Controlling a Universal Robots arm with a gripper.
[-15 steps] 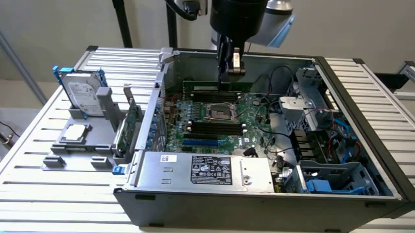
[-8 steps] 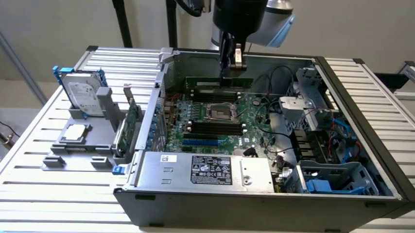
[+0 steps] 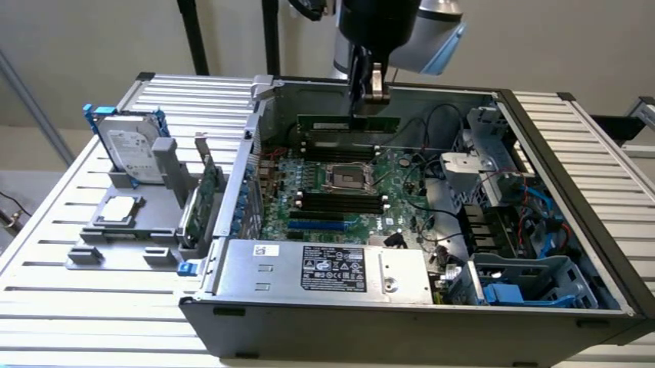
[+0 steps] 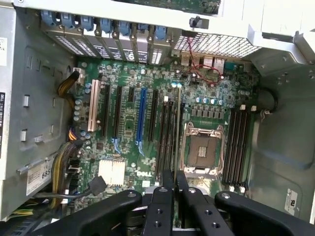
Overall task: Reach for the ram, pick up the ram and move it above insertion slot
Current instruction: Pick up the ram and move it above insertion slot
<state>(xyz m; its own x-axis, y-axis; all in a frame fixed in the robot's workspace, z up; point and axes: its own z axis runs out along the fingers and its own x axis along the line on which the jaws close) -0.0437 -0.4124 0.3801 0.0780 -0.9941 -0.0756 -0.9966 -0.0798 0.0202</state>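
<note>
The ram [image 3: 346, 123] is a thin green stick hanging level inside the open computer case [image 3: 409, 322], well above the motherboard, on the near black memory slots' side of the CPU socket. My gripper [image 3: 366, 98] comes down from above and is shut on the stick's upper edge. In the wrist view my gripper [image 4: 174, 181] pinches the ram [image 4: 177, 128], seen edge-on as a thin line right beside a bank of black memory slots [image 4: 166, 137]. A second slot bank [image 4: 238, 142] lies on the other side of the CPU socket [image 4: 202, 150].
On the exterior view's left, a grey holder [image 3: 133, 238] carries a silver hard drive [image 3: 133, 146], a wider green expansion card [image 3: 210, 188] and a CPU chip [image 3: 118, 208]. Inside the case are the power supply [image 3: 327, 268], cables [image 3: 440, 130] and a blue drive cage [image 3: 522, 284].
</note>
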